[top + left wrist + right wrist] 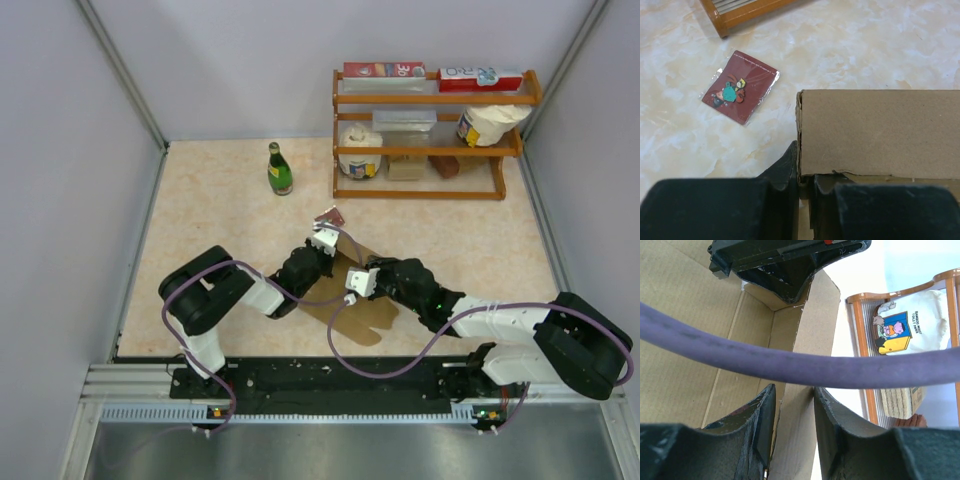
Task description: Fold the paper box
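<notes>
The paper box (367,318) lies partly folded on the marble-patterned table (220,215), midway along its near edge, with one brown panel standing upright. The left gripper (802,172) pinches that panel's end edge, and the right gripper (792,400) is part open around a raised wall. Just beyond the box lies a dark-red card (740,86) in a clear sleeve. A green bottle (279,170) stands near the far edge, and a wooden rack (430,130) fills the far right corner.
</notes>
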`<action>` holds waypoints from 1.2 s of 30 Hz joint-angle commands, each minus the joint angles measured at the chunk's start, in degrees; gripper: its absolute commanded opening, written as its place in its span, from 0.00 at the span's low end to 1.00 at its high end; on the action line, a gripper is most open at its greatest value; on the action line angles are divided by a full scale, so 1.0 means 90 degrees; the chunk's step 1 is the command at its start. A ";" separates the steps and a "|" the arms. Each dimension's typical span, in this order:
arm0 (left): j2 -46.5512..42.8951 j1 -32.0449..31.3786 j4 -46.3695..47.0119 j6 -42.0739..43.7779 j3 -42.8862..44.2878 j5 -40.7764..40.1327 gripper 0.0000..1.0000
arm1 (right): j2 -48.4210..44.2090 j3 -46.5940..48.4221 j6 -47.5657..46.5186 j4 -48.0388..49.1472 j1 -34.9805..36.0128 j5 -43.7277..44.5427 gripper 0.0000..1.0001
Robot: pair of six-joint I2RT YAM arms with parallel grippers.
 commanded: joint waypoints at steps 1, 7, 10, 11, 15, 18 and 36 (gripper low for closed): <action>0.0059 -0.0033 0.0165 0.0022 0.0161 -0.0138 0.08 | 0.0087 -0.0003 0.0169 0.0132 0.0085 -0.0235 0.36; 0.0079 -0.0053 0.0175 0.0012 0.0161 -0.0178 0.06 | 0.0077 0.0006 0.0179 0.0113 0.0085 -0.0245 0.36; 0.0079 -0.0063 0.0194 0.0012 0.0152 -0.0139 0.15 | 0.0077 -0.0003 0.0179 0.0123 0.0085 -0.0245 0.36; 0.0079 -0.0072 0.0223 -0.0008 0.0152 -0.0138 0.19 | 0.0068 -0.0013 0.0189 0.0132 0.0094 -0.0255 0.36; 0.0098 -0.0082 0.0223 -0.0018 0.0132 -0.0168 0.31 | 0.0077 -0.0052 0.0208 0.0152 0.0094 -0.0245 0.36; 0.0079 -0.0102 0.0223 -0.0037 0.0122 -0.0158 0.36 | 0.0087 -0.0042 0.0208 0.0152 0.0084 -0.0255 0.36; -0.1277 -0.0102 -0.0528 -0.0583 -0.0649 0.0008 0.54 | 0.0029 -0.0150 0.0277 0.0406 0.0085 -0.0177 0.46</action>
